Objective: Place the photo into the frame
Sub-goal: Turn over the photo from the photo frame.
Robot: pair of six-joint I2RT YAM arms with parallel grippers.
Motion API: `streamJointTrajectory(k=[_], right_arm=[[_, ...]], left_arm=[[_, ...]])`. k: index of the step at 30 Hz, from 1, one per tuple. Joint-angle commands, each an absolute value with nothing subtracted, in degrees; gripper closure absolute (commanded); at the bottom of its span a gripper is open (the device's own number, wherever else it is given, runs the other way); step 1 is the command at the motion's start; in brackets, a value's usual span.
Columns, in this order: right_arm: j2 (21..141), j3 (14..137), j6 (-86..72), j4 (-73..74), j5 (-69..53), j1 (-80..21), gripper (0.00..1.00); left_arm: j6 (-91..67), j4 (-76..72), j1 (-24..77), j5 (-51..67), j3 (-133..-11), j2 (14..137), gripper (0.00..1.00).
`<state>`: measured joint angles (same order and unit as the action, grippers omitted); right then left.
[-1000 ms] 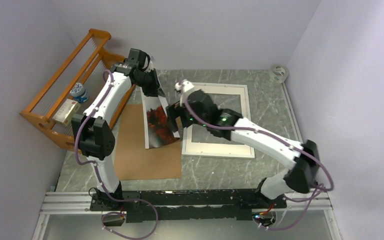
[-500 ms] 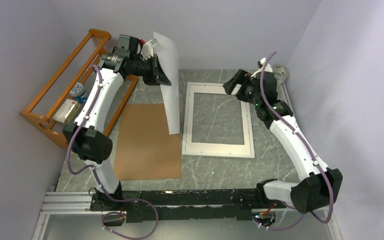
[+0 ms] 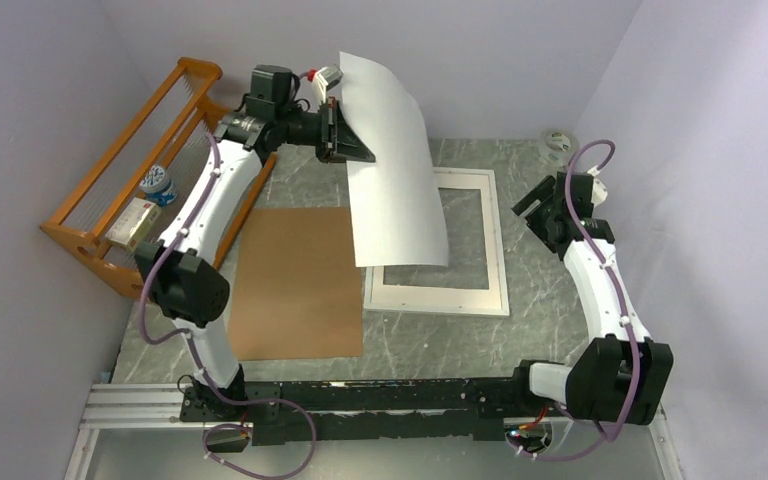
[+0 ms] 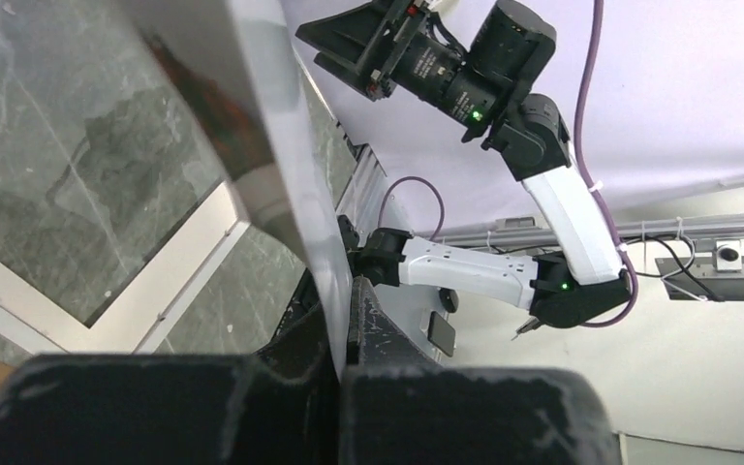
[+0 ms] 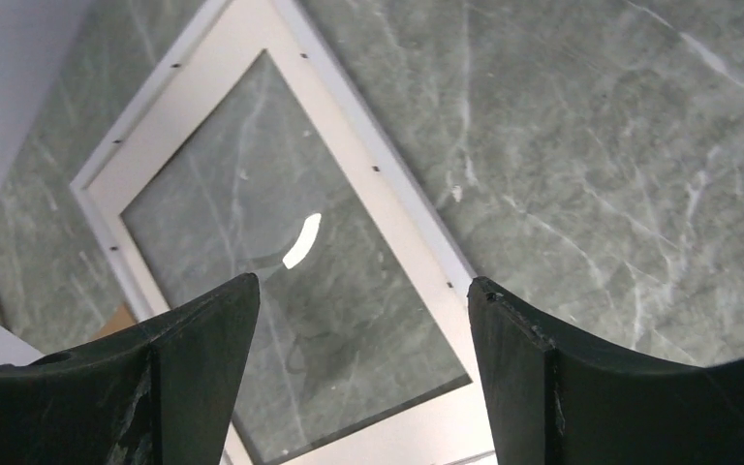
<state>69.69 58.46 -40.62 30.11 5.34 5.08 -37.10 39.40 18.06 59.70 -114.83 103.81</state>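
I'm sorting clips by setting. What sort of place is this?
Probably a lab test cell, not a home: plain walls box in a marble-patterned table, and the left arm and right arm bolt to a rail at its edge.

1. The photo [image 3: 395, 165] is thin, bendy paper, its back matt white.
2. The frame [image 3: 440, 300] has a smooth pale rim and a clear, glossy pane.
3. The table [image 3: 440, 345] looks like smooth grey veined stone.
4. The board [image 3: 295, 285] is matt brown.

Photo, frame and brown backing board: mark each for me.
Large rectangular photo print, white back showing [image 3: 400, 180], top external view, middle of its curved back.
Thin white rectangular picture frame [image 3: 438, 297], top external view, its near rail.
Flat brown backing board [image 3: 295, 290], top external view, its centre.
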Motion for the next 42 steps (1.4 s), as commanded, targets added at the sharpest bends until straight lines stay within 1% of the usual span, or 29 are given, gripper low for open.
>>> streamJointTrajectory(k=[1,3,10,14,16,20,23,24,26,33,42], right_arm=[[71.30,57.05,-41.14,30.61,7.38,6.60,0.18],[72.05,56.58,-41.04,30.44,7.46,6.89,0.19],[74.50,56.12,-40.01,29.76,7.80,7.12,0.20],[76.18,55.87,-40.07,29.18,7.82,7.22,0.20],[77.48,55.51,-40.19,28.89,7.69,7.21,0.20],[79.84,54.49,-40.80,27.70,6.79,7.21,0.21],[81.18,54.08,-41.20,27.18,6.52,7.21,0.21],[81.58,53.87,-41.22,26.97,6.32,7.21,0.21],[82.46,53.50,-41.29,26.48,5.99,7.21,0.21],[85.86,51.54,-41.45,24.03,2.81,7.29,0.23],[89.95,50.93,-42.13,24.02,2.44,7.46,0.30]], left_arm=[[-37.86,35.60,18.02,62.39,-111.88,111.32,0.97],[-35.69,37.01,18.02,61.96,-111.53,115.90,0.97],[-32.11,35.19,17.13,62.02,-109.29,125.51,0.98],[-31.84,32.44,15.42,63.34,-107.05,127.92,0.94],[-30.46,33.18,14.92,62.76,-107.13,128.74,0.89],[-27.91,36.20,14.67,61.93,-108.78,131.66,0.75],[-29.07,34.18,14.67,62.55,-107.40,132.93,0.68],[-29.76,33.25,14.68,62.72,-106.86,133.06,0.67],[-30.80,31.53,14.76,63.31,-106.32,133.42,0.66],[-31.88,31.00,16.78,63.81,-108.29,135.94,0.70],[-34.95,30.03,19.20,62.07,-110.97,138.62,0.68]])
